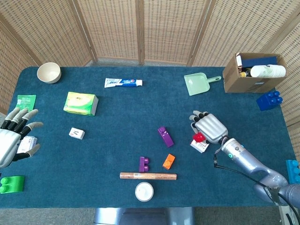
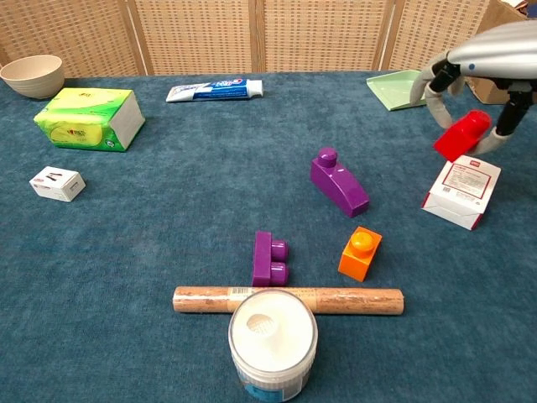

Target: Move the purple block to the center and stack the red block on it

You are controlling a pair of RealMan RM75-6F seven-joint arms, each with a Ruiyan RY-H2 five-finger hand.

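My right hand (image 1: 209,127) (image 2: 480,71) holds the red block (image 2: 461,134) (image 1: 198,137) in the air, above a small white and red box (image 2: 460,192) (image 1: 201,145). A purple wedge block with one stud (image 1: 165,136) (image 2: 337,181) lies on the blue cloth near the table's middle, left of that hand. A second purple block with two studs (image 1: 144,164) (image 2: 269,258) lies on its side nearer the front. My left hand (image 1: 13,136) hovers open at the table's left edge, fingers spread.
An orange block (image 2: 360,253), a cork-coloured roll (image 2: 288,300) and a white jar (image 2: 273,342) lie at the front. Tissue pack (image 2: 85,117), toothpaste (image 2: 214,88), bowl (image 2: 32,75), green dustpan (image 2: 401,89), small white box (image 2: 57,183) and a cardboard box (image 1: 253,72) sit further back.
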